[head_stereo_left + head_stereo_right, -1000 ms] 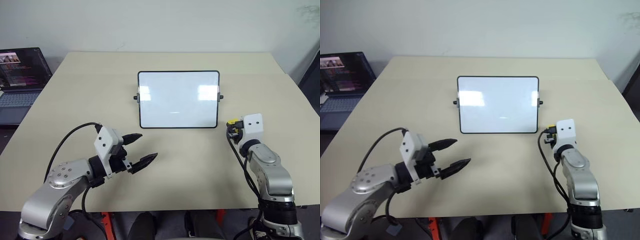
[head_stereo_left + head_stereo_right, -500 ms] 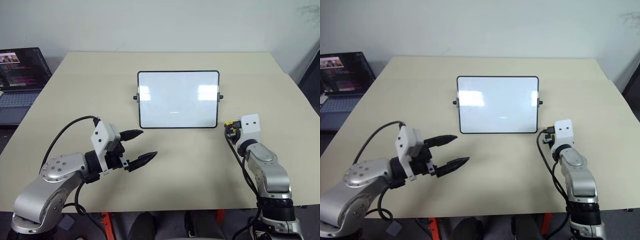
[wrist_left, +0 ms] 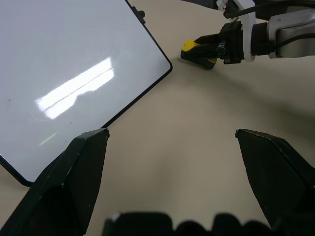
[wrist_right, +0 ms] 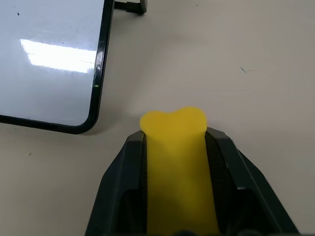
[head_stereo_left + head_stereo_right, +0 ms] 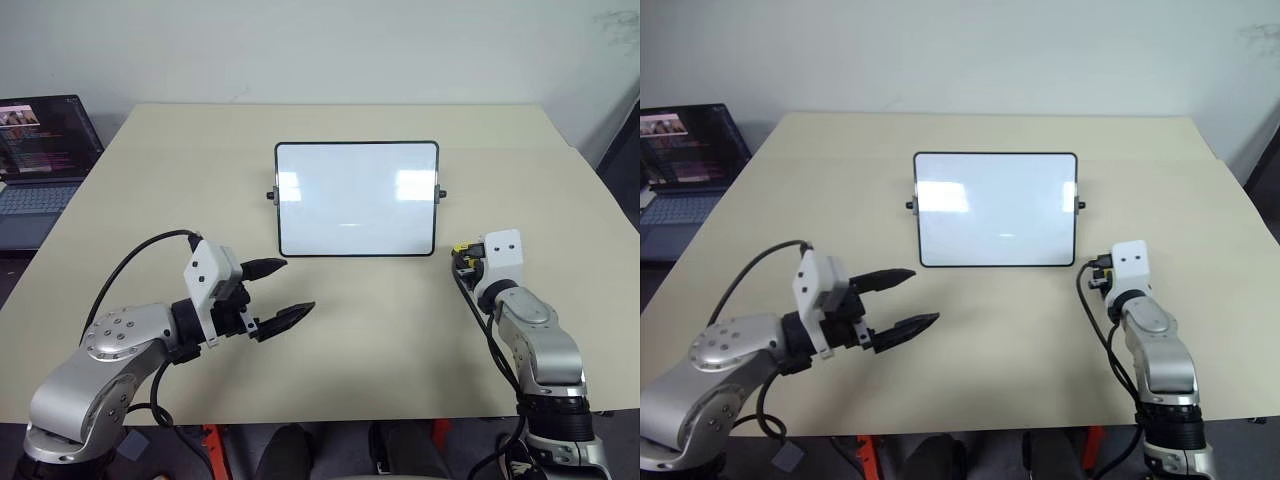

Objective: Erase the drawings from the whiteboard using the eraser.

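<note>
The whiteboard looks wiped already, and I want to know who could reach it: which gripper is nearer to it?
Right. The right gripper, shut on the eraser, sits just off the whiteboard's near right corner. The left gripper, open, hangs further off its near left corner.

left arm [image 5: 110,350]: elbow swung outward, away from the board
left hand [image 5: 281,292]: barely shifted, fingers apart as before

One whiteboard [image 5: 356,198] is counted at the table's [image 5: 160,180] twelve o'clock side, one eraser [image 4: 173,162] at four o'clock, one laptop [image 5: 40,160] at ten o'clock, and two grippers: left gripper [image 5: 286,292] and right gripper [image 4: 173,147].
</note>
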Available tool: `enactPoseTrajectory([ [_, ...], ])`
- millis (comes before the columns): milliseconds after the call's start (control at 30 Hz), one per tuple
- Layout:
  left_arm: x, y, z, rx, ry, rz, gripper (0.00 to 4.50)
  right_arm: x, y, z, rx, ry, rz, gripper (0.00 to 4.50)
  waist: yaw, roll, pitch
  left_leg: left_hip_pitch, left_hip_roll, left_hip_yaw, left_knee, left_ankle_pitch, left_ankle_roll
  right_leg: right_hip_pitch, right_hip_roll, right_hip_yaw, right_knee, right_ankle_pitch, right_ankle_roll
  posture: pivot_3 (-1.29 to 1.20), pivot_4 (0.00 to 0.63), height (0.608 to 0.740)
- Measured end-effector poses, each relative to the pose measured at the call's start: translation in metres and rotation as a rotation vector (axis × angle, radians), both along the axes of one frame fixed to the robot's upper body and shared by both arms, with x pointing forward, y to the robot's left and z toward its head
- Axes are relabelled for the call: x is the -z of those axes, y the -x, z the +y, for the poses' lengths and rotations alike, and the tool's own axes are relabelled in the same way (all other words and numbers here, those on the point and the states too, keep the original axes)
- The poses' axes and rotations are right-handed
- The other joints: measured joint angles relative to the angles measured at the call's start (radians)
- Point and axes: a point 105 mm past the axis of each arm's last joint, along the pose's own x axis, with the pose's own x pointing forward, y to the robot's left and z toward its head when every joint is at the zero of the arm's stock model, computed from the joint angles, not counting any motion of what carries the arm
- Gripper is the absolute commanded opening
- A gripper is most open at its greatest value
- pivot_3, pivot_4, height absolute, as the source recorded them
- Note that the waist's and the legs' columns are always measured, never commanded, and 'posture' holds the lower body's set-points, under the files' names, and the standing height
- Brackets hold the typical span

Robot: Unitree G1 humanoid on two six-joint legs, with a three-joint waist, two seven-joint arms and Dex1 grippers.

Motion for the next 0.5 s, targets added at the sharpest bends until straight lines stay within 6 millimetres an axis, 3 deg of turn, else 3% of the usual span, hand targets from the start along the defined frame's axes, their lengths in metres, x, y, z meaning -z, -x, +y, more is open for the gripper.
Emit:
enactPoseTrajectory([
  [33, 0.0006, 0.0004, -0.0006, 0.005, -0.001, 0.003, 4.50, 0.0009, 0.0005, -0.0005, 0.002, 0.000, 0.003, 1.28, 0.000, 0.000, 0.000, 0.000, 0.000, 0.000, 0.000, 0.000, 0.000, 0.000, 0.000, 0.000, 0.000, 0.000, 0.000, 0.00, 0.150, 0.740],
  [333, -0.0003, -0.0004, -0.0021, 0.020, -0.006, -0.002, 4.50, 0.0028, 0.0019, -0.0042, 0.016, -0.001, 0.009, 4.37, 0.000, 0.000, 0.000, 0.000, 0.000, 0.000, 0.000, 0.000, 0.000, 0.000, 0.000, 0.000, 0.000, 0.000, 0.000, 0.00, 0.150, 0.740],
  [500, 0.0005, -0.0012, -0.0034, 0.026, -0.008, 0.001, 4.50, 0.0024, 0.0021, -0.0063, 0.024, -0.002, 0.007, 4.45, 0.000, 0.000, 0.000, 0.000, 0.000, 0.000, 0.000, 0.000, 0.000, 0.000, 0.000, 0.000, 0.000, 0.000, 0.000, 0.00, 0.150, 0.740],
])
